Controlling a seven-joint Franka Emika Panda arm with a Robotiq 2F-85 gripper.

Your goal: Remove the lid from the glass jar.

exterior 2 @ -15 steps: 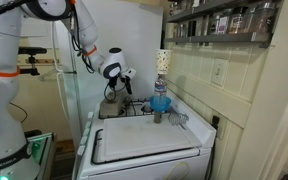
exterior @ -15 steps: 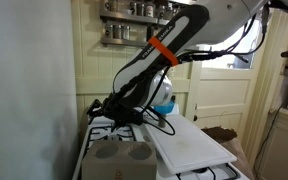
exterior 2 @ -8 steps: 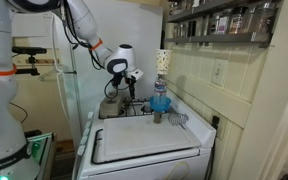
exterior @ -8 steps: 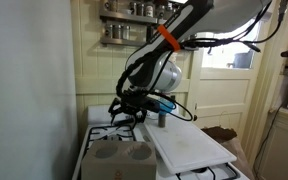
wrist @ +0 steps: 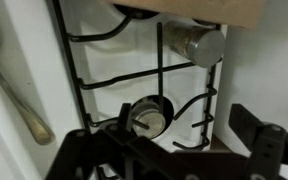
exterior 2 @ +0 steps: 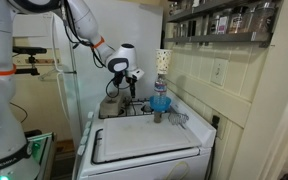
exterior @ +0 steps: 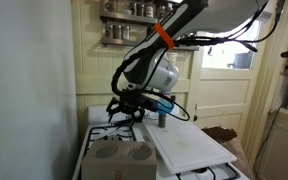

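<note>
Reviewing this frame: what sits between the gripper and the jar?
In the wrist view, only the stove's black grate and a burner cap lie between the open gripper and the jar; nothing loose.

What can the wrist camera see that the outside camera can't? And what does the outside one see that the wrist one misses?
Only the wrist view shows the round burner up close under the black grate, and a long pale utensil lying beside it. Only an exterior view shows the robot's arm, the shelf of jars on the wall and the blue thing near that wall. Both show the white stove and the hand, open above it.
</note>
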